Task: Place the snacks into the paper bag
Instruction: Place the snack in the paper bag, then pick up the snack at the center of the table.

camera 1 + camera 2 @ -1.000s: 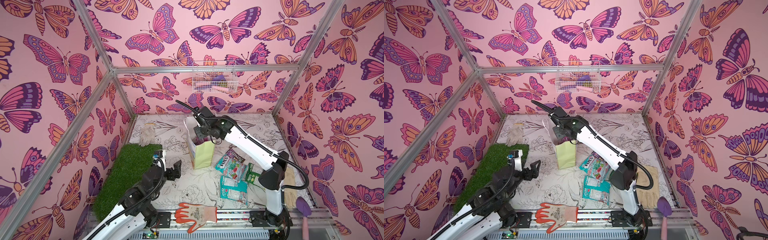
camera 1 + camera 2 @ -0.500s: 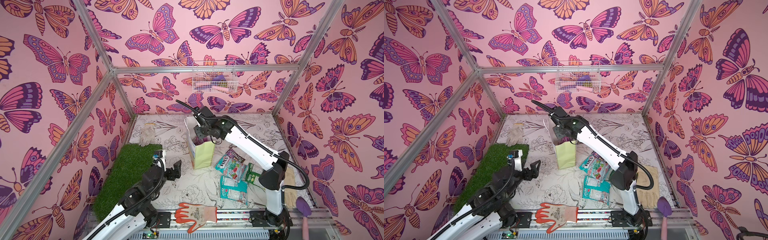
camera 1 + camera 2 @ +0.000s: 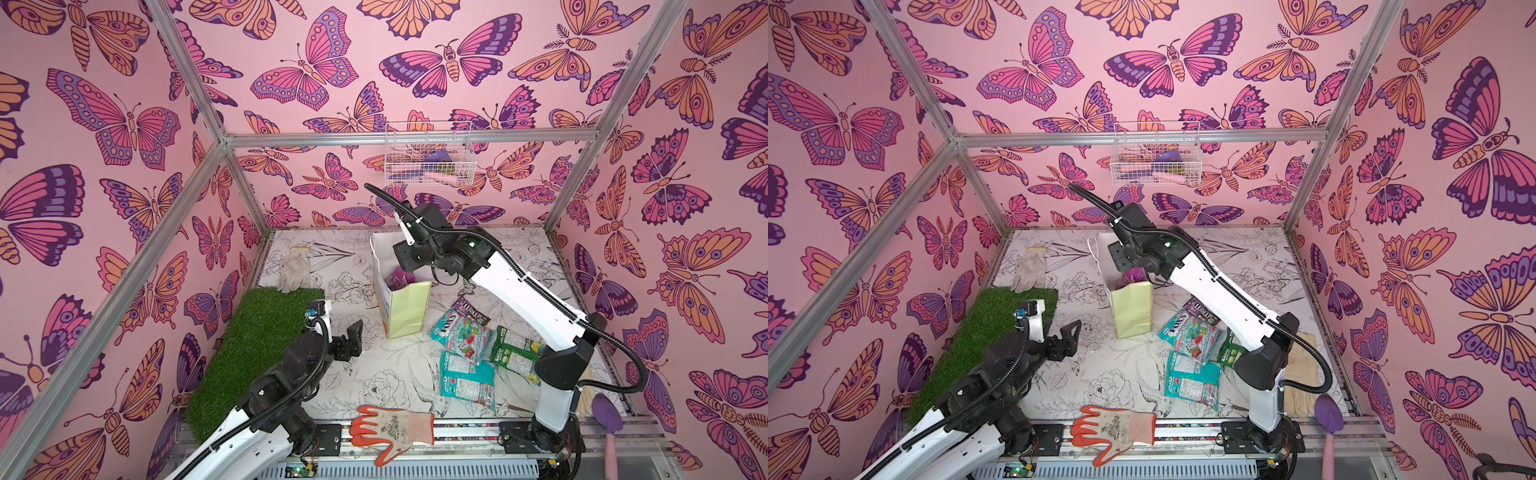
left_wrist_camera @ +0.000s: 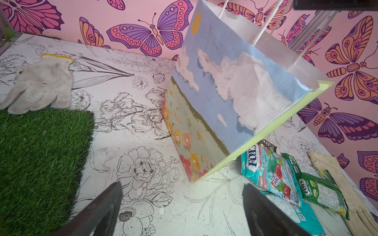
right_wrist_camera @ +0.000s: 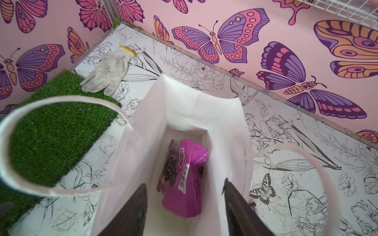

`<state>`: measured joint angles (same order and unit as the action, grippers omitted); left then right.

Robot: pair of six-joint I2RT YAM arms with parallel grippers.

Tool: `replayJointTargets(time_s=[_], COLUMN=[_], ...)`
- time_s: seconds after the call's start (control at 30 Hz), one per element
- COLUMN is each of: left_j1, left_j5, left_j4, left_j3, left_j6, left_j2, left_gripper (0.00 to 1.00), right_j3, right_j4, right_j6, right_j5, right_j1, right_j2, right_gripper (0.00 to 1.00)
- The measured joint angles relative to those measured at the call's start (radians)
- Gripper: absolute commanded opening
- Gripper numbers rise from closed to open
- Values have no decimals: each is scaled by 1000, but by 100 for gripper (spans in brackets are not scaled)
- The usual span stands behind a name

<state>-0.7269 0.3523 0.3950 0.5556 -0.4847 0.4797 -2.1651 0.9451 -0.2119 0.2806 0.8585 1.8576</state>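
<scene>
Butterfly-wall booth, flower-sketch floor (image 3: 365,386), paper bag (image 3: 405,307) standing upright mid-floor. Heads up: your right gripper (image 5: 184,183) hangs over the bag's mouth w/ jaws partway apart and nothing in them. They're pinched shut a sec ago, so that's the drop. Grape bag (image 5: 190,161) lies at the bottom inside the paper bag, so 1 down imo. The other 4 lie on the floor beside the paper bag: near teal bag closest, then M&M's packet (image 3: 471,309), far teal bag (image 3: 467,380), green-and-yellow bag (image 3: 515,353). Left gripper (image 4: 182,185) is wide open, empty, near the bag's printed side.
</scene>
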Motion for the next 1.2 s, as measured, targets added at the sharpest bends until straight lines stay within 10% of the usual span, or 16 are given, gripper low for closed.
replayJointTargets(time_s=[1.2], left_j1=[0], left_j5=[8], left_j4=[-8], left_j3=[-5], left_j6=[-18], left_j2=[54], left_gripper=[93], right_j3=[364], right_j4=[-51], right_j6=[24], right_j5=[113], right_j1=[-3], right_j2=[-414], right_gripper=[87])
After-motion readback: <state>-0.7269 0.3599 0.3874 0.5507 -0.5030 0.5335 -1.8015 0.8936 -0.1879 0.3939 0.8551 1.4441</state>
